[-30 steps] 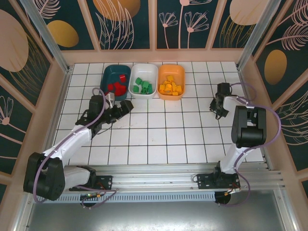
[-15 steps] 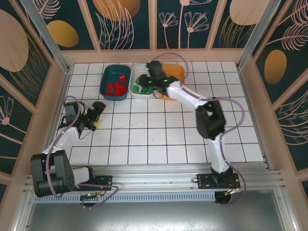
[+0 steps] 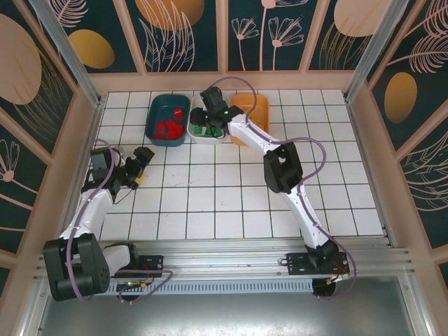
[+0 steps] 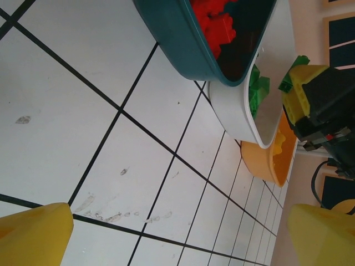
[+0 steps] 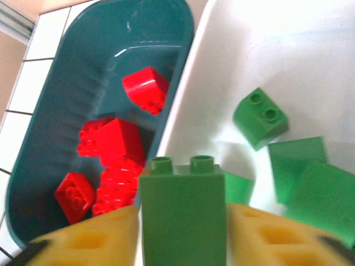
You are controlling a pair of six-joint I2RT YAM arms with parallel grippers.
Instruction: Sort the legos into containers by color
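**A:** Where is the right gripper (image 3: 207, 120)?

**B:** It is stretched to the far side of the desk (image 3: 245, 189), over the white tub (image 3: 210, 138), on the side nearest the teal tub (image 3: 157, 112).

**A:** Is it carrying anything?

**B:** Yes. In the wrist view the right gripper (image 5: 183, 238) pinches a green brick (image 5: 182, 213) between its two yellow fingers (image 5: 83, 241). The brick's two studs sit at its far end. The brick hangs above the rim where the white tub (image 5: 288, 55) meets the teal tub (image 5: 55, 111).

**A:** What lies inside those tubs?

**B:** Red bricks (image 5: 111, 138) lie in the teal one and loose green bricks (image 5: 260, 116) in the white one. From above, the red bricks (image 3: 166, 128) cluster towards the near end. The orange tub (image 3: 255, 112) stands just beside the white one, with the arm crossing part of it.

**A:** And the left gripper (image 3: 140, 166)?

**B:** It sits low over the left part of the desk, just off the near left corner of the teal tub. Its wrist camera shows the left gripper (image 4: 177, 238) with fingers spread wide and only bare tile between them. Beyond lie the teal tub (image 4: 177, 39), white tub (image 4: 238, 116) and orange tub (image 4: 260, 160) in a row.
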